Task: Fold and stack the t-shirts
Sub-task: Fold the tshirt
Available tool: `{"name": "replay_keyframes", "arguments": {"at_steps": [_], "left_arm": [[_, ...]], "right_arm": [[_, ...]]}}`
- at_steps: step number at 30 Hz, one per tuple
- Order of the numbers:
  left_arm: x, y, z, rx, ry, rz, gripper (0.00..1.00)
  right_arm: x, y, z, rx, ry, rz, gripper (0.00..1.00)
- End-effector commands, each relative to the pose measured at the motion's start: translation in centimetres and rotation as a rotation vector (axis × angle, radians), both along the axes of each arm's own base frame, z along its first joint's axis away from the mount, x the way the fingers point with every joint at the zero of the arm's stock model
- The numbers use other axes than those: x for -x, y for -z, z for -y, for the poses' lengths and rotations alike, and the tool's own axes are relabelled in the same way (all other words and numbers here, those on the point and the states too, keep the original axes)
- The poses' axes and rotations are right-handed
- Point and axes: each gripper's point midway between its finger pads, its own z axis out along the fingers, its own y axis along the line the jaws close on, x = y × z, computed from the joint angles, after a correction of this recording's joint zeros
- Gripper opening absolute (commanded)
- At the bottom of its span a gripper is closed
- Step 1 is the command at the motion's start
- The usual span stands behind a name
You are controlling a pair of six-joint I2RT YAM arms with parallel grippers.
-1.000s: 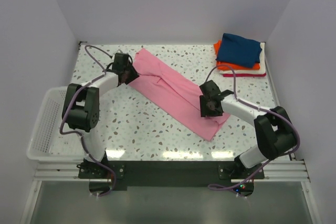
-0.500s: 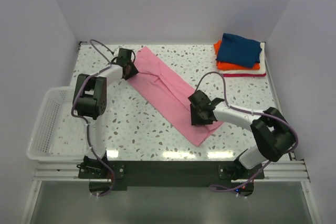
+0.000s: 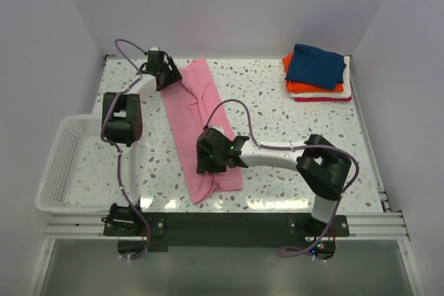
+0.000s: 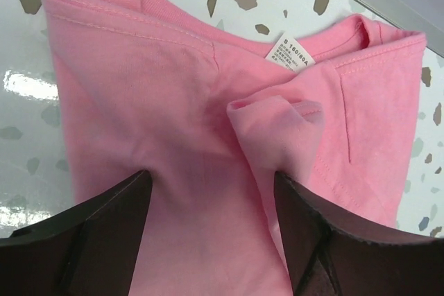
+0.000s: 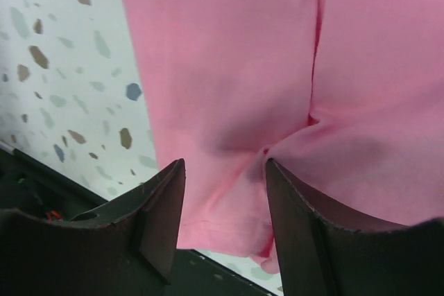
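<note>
My left fingers (image 4: 90,240) gape empty over the neck end of the pink t-shirt (image 3: 191,109); right fingers (image 5: 159,220) stand half open at its hem end.

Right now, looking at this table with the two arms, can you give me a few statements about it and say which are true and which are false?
1. The pink t-shirt lies stretched out as a long strip on the table. True.
2. The pink t-shirt sits inside the white basket. False: the basket is at the table's left edge, apart from the shirt.
3. The navy t-shirt lies on top of the orange t-shirt at the far right. True.
4. The left gripper is clamped shut on the collar. False: its fingers stand wide apart at the collar end.
5. A white size label shows inside the collar. True.
</note>
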Motion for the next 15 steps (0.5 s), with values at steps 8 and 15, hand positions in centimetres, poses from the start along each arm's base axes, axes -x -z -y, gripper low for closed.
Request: {"name": "replay_keyframes", "arguments": {"at_steps": [8,15], "left_arm": [[-1.6,-15.7,2.3,0.115,0.153,0.327,0.79],[6.5,-15.0,3.7,0.15,0.102,0.215,0.72]], "right_arm": [[-1.3,-6.4,1.3,-0.029,-0.003,0.139,0.54],[-0.9,-5.9,7.1,0.071,0.066,0.218,0.55]]}}
